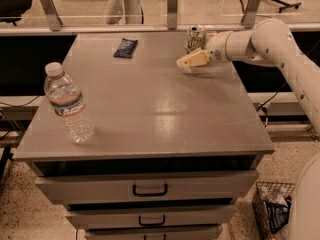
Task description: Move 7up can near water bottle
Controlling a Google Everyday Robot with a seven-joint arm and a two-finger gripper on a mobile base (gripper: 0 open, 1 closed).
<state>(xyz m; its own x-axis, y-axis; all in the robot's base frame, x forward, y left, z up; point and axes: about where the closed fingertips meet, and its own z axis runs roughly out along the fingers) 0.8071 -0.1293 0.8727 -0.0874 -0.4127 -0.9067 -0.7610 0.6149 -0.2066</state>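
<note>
The 7up can (196,36) stands upright at the far right of the grey cabinet top (150,109), silver with a pull-tab top. My gripper (189,59) reaches in from the right on the white arm (260,41) and sits right at the can's front side, low over the surface. The can's lower part is hidden behind the gripper. The water bottle (67,104) stands upright at the near left corner, clear with a white cap and a label band, far from the can.
A flat dark-blue snack packet (125,47) lies at the far middle-left of the top. A rail with metal posts (172,6) runs behind the cabinet. Drawers (150,189) face front. A wire basket (272,209) sits on the floor at right.
</note>
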